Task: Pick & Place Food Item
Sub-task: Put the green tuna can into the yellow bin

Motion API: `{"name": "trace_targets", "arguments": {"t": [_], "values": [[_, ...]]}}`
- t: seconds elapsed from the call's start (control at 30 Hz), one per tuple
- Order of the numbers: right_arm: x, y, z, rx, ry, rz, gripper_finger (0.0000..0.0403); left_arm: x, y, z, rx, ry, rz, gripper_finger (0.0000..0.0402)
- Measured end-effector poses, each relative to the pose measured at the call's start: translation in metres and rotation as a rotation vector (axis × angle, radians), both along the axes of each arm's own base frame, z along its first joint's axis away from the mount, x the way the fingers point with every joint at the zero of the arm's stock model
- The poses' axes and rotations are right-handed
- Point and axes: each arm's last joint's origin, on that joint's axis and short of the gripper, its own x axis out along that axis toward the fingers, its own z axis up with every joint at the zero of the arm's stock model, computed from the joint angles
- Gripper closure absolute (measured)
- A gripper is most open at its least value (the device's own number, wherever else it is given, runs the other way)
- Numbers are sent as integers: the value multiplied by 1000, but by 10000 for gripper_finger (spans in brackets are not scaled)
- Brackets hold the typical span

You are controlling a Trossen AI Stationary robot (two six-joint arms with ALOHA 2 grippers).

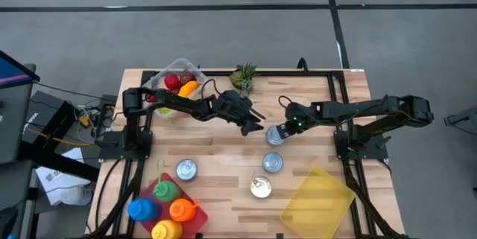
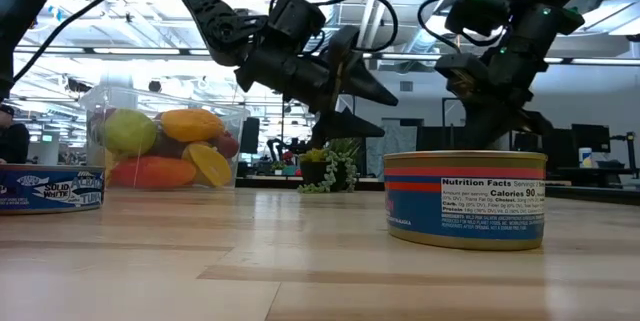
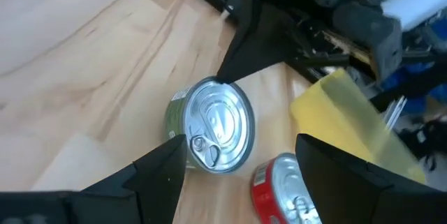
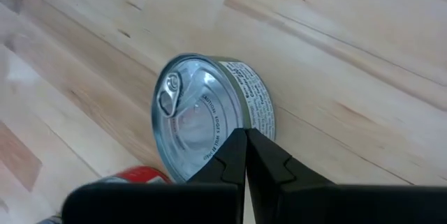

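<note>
Silver-lidded green-label can (image 3: 213, 135) stands upright on the wooden table (image 1: 313, 105), so the left gripper (image 3: 237, 161) hovers above with fingers spread to straddle it, while the right gripper (image 4: 246, 155), pressed together and empty, hangs just over the same can.

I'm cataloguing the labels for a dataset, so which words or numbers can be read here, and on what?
"Nutrition Facts", "Calories 90": blue-and-red can, low view.
"SOLID WHITE": blue can at the left edge, low view.
Fine print on both: too small.
Label of the green-sided can, right wrist view: too blurred.
</note>
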Motion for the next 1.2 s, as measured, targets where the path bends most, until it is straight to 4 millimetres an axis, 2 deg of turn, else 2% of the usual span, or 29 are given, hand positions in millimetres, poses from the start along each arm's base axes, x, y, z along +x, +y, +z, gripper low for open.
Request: {"name": "trace_targets", "arguments": {"t": [0.13, 0.43, 0.63, 0.9, 1.2], "values": [[0, 0, 0, -4, -2, 6, 403, 0, 0, 0, 55, -10, -22, 135], [5, 1, 3, -33, -48, 52, 403, -1, 0, -2, 69, 16, -31, 86], [8, 1, 4, -50, -77, 73, 403, -1, -5, -6, 107, 40, -63, 81], [10, 8, 5, -54, -91, 106, 402, 2, -5, -36, 76, 106, -80, 76], [10, 17, 5, -64, -89, 170, 402, 5, -1, -42, 146, 58, -117, 73]]}}
